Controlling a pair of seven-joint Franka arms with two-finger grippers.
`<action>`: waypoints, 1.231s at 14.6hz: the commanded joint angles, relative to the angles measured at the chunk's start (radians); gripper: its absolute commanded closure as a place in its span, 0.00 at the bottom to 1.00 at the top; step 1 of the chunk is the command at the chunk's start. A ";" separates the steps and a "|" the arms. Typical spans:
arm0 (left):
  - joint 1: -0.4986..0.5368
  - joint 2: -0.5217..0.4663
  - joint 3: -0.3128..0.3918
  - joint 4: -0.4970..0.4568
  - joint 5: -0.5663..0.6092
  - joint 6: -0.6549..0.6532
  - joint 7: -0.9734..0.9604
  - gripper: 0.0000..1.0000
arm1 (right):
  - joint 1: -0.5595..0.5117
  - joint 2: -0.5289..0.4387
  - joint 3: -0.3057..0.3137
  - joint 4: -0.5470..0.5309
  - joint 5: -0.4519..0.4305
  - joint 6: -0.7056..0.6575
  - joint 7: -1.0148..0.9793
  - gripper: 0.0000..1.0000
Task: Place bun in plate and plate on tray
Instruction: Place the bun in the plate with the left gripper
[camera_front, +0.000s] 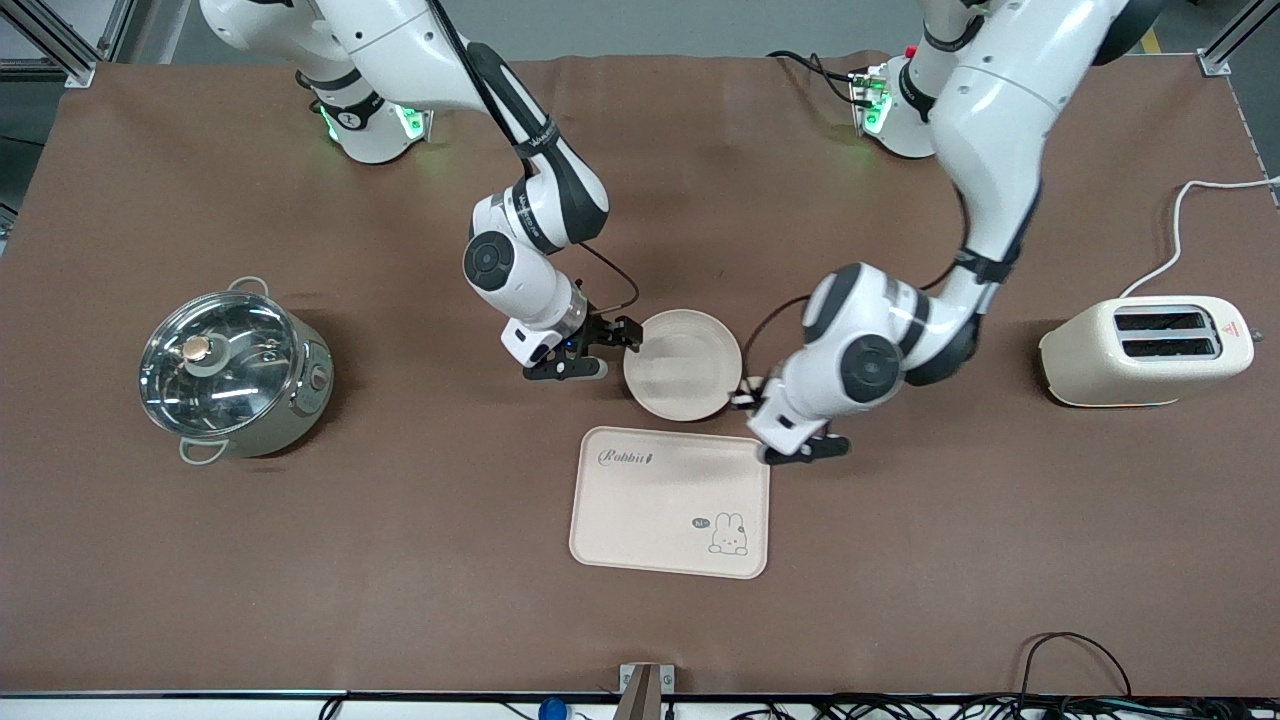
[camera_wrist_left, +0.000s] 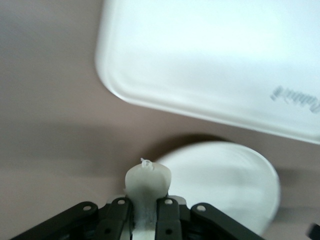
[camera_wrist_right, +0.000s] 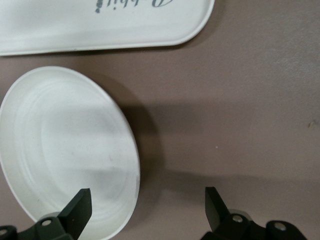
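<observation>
1. We see the left pincer (camera_wrist_left: 145, 215) clamped on the bun (camera_wrist_left: 148, 181), a small cream-white oblong lump with a soft, matte crumb and a tiny torn tip, pinched between two black fingers (camera_wrist_left: 118, 217).
2. In the front view that left pincer (camera_front: 805, 450) hangs low over the brown bench (camera_front: 300, 560), just beside the tray's corner toward the left arm's end and near the plate's rim.
3. We see the right pincer (camera_front: 600, 350) spread wide and holding nothing, its black fingers (camera_wrist_right: 77, 207) straddling the plate's rim on the side toward the right arm's end.
4. The plate (camera_front: 683, 364) is a round, shallow cream-white dish with a smooth raised rim, plain and unmarked, lying flat on the bench with nothing in it.
5. The tray (camera_front: 620, 520) is a cream rectangle with rounded corners, matte, bearing a "Rabbit" script and a small rabbit drawing; it lies nearer the front camera than the plate, close to it but apart.
6. A pale grey-green pot (camera_front: 235, 372) with a glass lid and loop handles stands toward the right arm's end.
7. A cream two-slot toaster (camera_front: 1145, 352) with a white cord sits toward the left arm's end.
8. The bench wears a brown, slightly creased covering, with aluminium framing at its corners and cables along its near edge.
</observation>
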 joint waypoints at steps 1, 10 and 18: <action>-0.033 0.057 0.006 0.050 -0.083 0.036 -0.032 0.65 | 0.013 0.043 -0.010 0.037 0.030 0.018 0.024 0.09; 0.029 -0.024 0.016 0.052 0.078 -0.033 0.026 0.00 | 0.031 0.085 -0.012 0.089 0.075 0.021 0.021 0.57; 0.259 -0.287 0.019 0.096 0.266 -0.328 0.413 0.00 | 0.044 0.109 -0.010 0.089 0.075 0.084 0.008 1.00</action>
